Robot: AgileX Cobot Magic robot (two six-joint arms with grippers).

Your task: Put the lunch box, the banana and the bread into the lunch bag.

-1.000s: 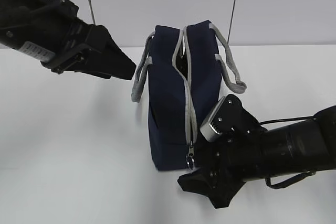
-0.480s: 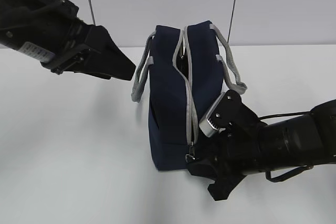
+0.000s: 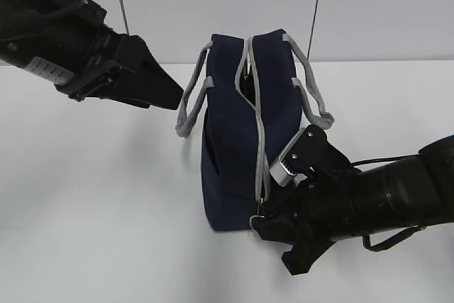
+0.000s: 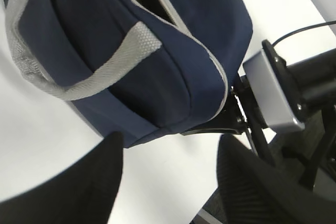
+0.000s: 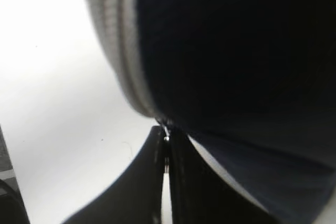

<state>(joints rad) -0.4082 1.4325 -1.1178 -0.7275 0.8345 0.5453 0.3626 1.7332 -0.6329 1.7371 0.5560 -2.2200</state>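
A: Nearest the camera, the right gripper [image 3: 264, 223] is down at the front bottom corner of the lunch bag [image 3: 230, 154], and the right wrist view shows its two fingers pressed together with the metal zipper pull [image 5: 166, 136] pinched between them.

B: A second ago that gripper was open and the pull hung loose beside it. Now it's tucked in tight against the corner, so the pull has just been caught.

A: The bag stands upright on the white table [image 3: 92, 211], mid-scene. Its zipper [image 3: 254, 125] looks open all the way down and gapes near the top.

B: My guess is the bag gets zipped next. No lunch box, banana or bread is visible outside it, though the left wrist view shows something yellowish in the opening.

A: Further back, the left gripper [image 3: 167, 94] hovers just beside the grey handle [image 3: 186, 108], fingers apart and empty, unmoved.
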